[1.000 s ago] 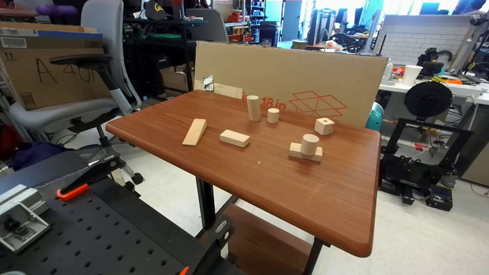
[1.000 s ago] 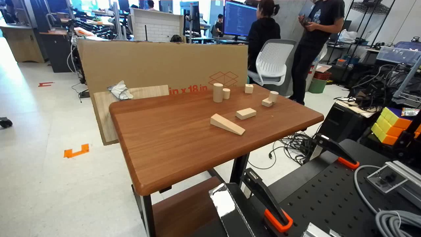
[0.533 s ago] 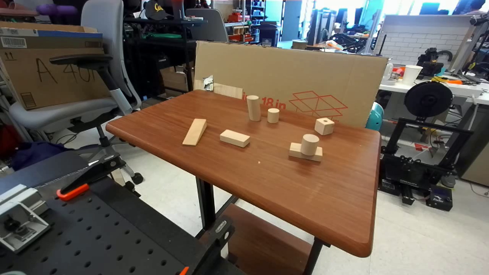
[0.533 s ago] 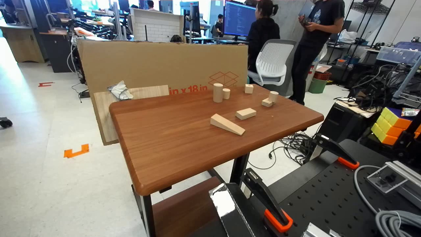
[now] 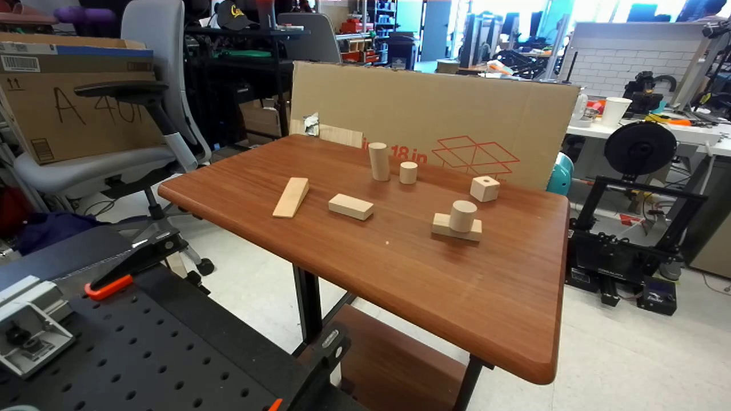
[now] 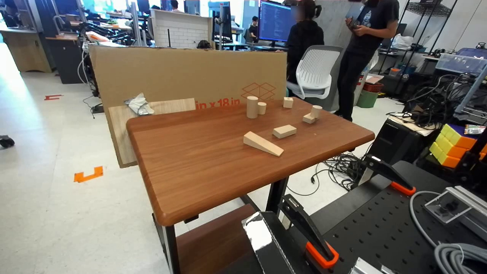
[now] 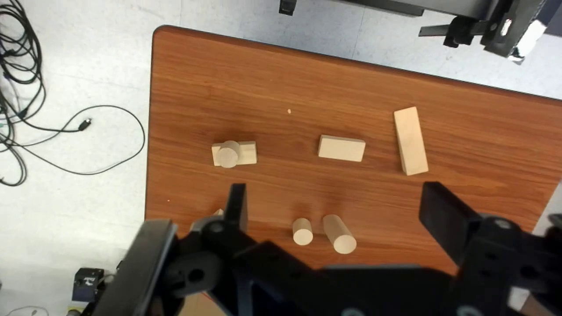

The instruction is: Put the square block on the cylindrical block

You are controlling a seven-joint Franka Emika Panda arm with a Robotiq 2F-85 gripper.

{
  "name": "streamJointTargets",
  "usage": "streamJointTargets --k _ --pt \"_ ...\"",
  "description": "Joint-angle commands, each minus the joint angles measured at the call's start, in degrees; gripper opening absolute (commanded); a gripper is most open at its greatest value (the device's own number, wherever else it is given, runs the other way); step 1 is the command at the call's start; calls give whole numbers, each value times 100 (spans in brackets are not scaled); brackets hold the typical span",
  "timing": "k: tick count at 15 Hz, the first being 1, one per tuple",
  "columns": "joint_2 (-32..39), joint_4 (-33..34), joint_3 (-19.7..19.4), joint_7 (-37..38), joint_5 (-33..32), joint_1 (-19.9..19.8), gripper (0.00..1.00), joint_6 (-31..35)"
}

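Observation:
The square block [image 5: 484, 189], a pale cube with a hole in its top, sits on the table near the back right edge in an exterior view [image 6: 288, 102]. In the wrist view only a corner of the square block [image 7: 219, 212] shows behind the left finger. The cylindrical block [image 5: 463, 216], short and stout, stands upright on a flat wooden block [image 5: 441, 224]; it also shows in an exterior view [image 6: 316, 111] and the wrist view [image 7: 228, 156]. My gripper [image 7: 335, 188] is open and empty, high above the table, and out of view in both exterior views.
A tall cylinder [image 5: 379, 162] and a smaller peg [image 5: 408, 173] stand close together near the back edge. A rectangular block [image 5: 350, 207] and a wedge [image 5: 291, 197] lie on the brown table [image 5: 411, 274]. A cardboard sheet [image 5: 434, 114] stands behind the table.

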Motion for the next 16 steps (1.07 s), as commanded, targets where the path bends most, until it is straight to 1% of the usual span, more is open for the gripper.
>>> streamJointTargets --k 1,5,7,9,12,16 --pt "1371 787 14 -82 257 -138 100 307" --pt "2650 1615 158 300 374 -309 100 409" --pt "3174 2035 224 484 457 -379 100 456" --pt "3597 2379 268 731 472 -426 100 660" --pt "4029 2760 295 1059 445 -474 100 974" --pt "4330 2979 233 1316 403 -571 100 1419"
